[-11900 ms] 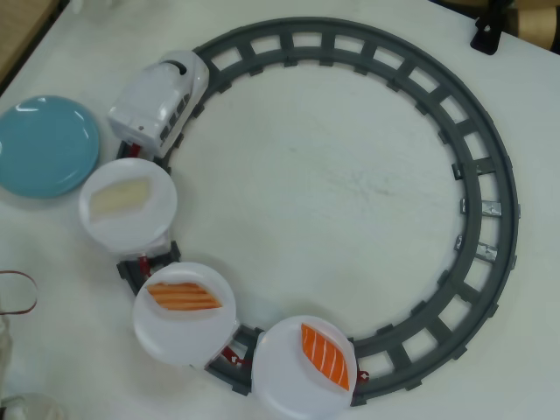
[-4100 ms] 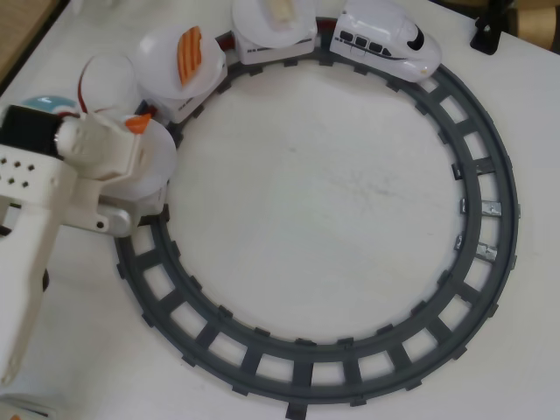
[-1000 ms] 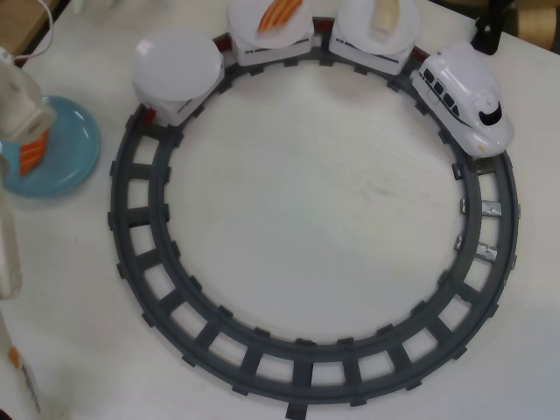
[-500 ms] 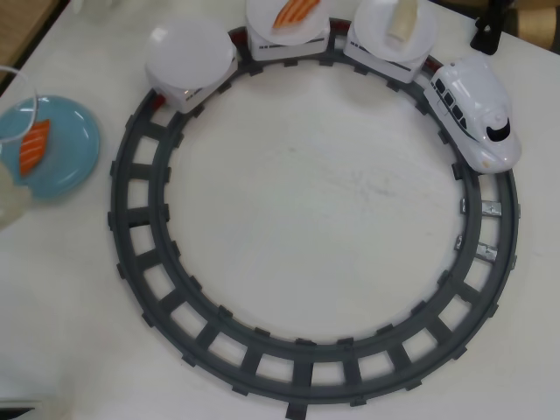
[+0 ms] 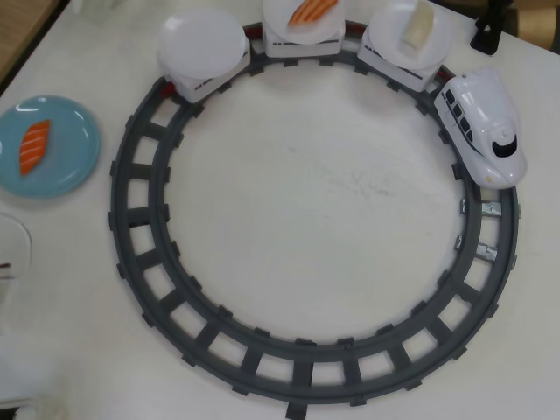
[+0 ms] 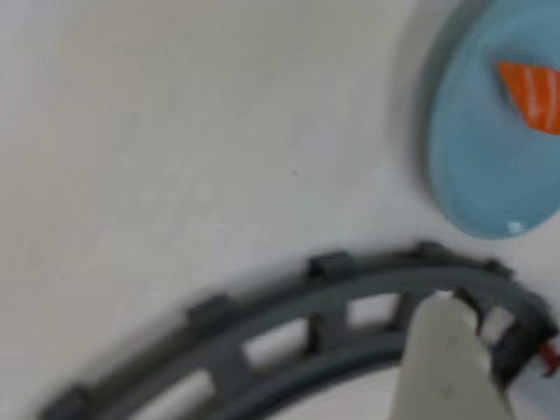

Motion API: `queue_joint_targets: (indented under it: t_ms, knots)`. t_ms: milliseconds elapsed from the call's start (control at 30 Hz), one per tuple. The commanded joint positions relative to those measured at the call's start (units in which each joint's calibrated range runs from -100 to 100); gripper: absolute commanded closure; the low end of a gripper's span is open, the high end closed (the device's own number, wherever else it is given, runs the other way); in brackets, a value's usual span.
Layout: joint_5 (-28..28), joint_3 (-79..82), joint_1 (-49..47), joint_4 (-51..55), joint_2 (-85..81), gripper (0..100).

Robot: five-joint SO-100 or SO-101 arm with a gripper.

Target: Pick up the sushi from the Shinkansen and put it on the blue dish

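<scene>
The bright orange-red sushi [image 5: 35,146] with white stripes lies on the blue dish [image 5: 68,131] at the left of the overhead view. In the wrist view the dish [image 6: 472,149] is at the upper right with the sushi [image 6: 535,92] on it. The white Shinkansen [image 5: 486,127] stands on the track at the right, pulling three cars with white plates. One white finger [image 6: 448,350] of my gripper shows at the bottom of the wrist view, over the track and apart from the dish. The other finger is out of view, and nothing shows in the grip.
A grey circular track [image 5: 140,236] fills the table; it also shows in the wrist view [image 6: 289,302]. The cars carry an empty plate [image 5: 203,39], an orange slab [image 5: 312,10] and a cream slab [image 5: 416,31]. A white object [image 5: 10,249] sits at the left edge.
</scene>
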Motion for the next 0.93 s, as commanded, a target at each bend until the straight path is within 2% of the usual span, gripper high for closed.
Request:
queue_joint_targets:
  t_ms: [0, 67, 100, 533, 900]
  knots:
    - [-1.3, 11.93, -0.98, -6.47, -12.61, 88]
    - [-1.3, 16.43, -2.83, -8.68, -17.42, 97]
    - [-1.3, 18.6, -4.15, -9.19, -19.82, 98]
    - [-1.35, 40.15, -6.26, -10.55, -41.72, 97]
    - [-1.35, 45.29, -5.82, -11.23, -42.8, 97]
